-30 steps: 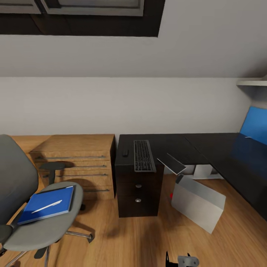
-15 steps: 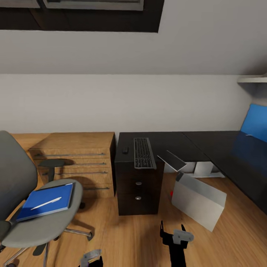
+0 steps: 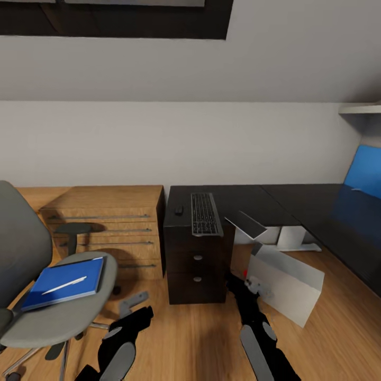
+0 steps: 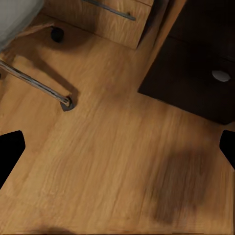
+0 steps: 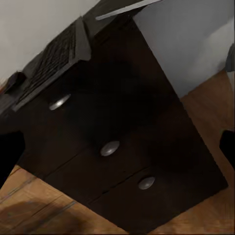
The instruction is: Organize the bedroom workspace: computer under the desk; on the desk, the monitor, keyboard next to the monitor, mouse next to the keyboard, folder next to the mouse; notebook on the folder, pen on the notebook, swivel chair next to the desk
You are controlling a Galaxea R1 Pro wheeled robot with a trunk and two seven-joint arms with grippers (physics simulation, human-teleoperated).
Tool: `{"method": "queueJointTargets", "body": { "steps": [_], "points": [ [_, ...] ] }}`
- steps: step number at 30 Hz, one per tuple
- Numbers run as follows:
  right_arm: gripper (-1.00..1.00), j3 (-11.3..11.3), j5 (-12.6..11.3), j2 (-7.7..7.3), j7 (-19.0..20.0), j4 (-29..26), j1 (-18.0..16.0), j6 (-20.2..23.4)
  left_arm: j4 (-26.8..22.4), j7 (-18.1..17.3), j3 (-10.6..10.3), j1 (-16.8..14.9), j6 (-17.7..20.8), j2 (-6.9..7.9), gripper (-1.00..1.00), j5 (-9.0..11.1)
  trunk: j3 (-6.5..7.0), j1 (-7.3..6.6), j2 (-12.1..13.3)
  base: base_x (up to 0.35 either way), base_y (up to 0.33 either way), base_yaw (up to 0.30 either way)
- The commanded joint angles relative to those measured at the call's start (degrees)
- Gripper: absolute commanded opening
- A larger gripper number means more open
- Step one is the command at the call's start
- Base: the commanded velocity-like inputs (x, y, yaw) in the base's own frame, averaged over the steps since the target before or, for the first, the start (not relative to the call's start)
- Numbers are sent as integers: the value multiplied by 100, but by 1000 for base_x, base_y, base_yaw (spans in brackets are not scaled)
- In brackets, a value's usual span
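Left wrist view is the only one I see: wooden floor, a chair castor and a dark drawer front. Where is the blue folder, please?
Observer: The folder lies on the seat of the swivel chair, with the pen on top of it.
Operator: And the keyboard, is it on the desk?
Observer: Yes, the keyboard lies on the desk, above the drawer unit, and the mouse is beside it.
Operator: Where is the computer?
Observer: The computer stands tilted on the floor, beside the drawer unit.
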Motion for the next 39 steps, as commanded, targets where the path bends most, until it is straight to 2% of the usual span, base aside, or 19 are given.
{"method": "queueJointTargets", "body": {
  "steps": [1, 3, 4, 5, 6, 7, 10, 15, 21, 26, 27, 32, 34, 39],
  "points": [
    [100, -6, -981, -22, 55, -541, -3, 614, -220, 310, -7, -6, 153, -1, 100, 165, -25, 22, -44, 0, 0, 0],
    [100, -16, -1577, -51, 101, -782, -3, 979, -296, 410, 1, -6, 199, -4, 100, 214, -61, 66, -124, 0, 0, 0],
    [100, -23, -2158, -110, 165, -933, -3, 1284, -345, 475, 11, -6, 224, -2, 100, 246, -79, 88, -164, 0, 0, 0],
    [100, -24, -2430, -153, 207, -982, -3, 1404, -362, 496, 18, -6, 233, -1, 100, 257, -97, 110, -204, 0, 0, 0],
    [100, -16, -3131, -316, 381, -996, -3, 1647, -396, 535, 100, -6, 249, 0, 100, 279, -115, 132, -245, 0, 0, 0],
    [100, -10, -3425, -411, 512, -899, -3, 1739, -408, 548, 184, -6, 256, 0, 100, 291, -133, 154, -285, 0, 0, 0],
    [100, -17, -3746, -516, 794, -633, -3, 1835, -397, 564, 292, -6, 266, 3, 100, 335, -169, 198, -365, 0, 0, 0],
    [100, -23, -3908, -573, 1068, -398, -3, 1896, -295, 574, 343, -6, 269, 21, 100, 402, -169, 198, -365, 0, 0, 0],
    [100, 16, -3981, -521, 1124, -261, -3, 1916, -165, 585, 343, -6, 267, 16, 100, 402, -276, 330, -605, 0, 0, 0],
    [100, 3, -4245, -436, 1150, -49, -3, 1919, -122, 591, 297, -6, 267, 5, 100, 407, -366, 440, -806, 0, 0, 0],
    [100, -1, -4410, -424, 1153, -17, -3, 1917, -103, 595, 284, -6, 267, 0, 100, 407, -384, 462, -846, 0, 0, 0],
    [100, -12, -4800, -415, 1165, 21, -3, 1901, 64, 611, 171, -6, 256, -6, 100, 390, -474, 571, -1047, 0, 0, 0],
    [100, -9, -4840, -414, 1170, 20, -3, 1895, 92, 612, 116, -6, 248, -7, 100, 385, -510, 615, -1127, 0, 0, 0],
    [100, 2, -4883, -407, 1175, -3, -3, 1883, 130, 605, 25, -6, 234, -7, 100, 394, -510, 615, -1127, 0, 0, 0]
  ]
}}
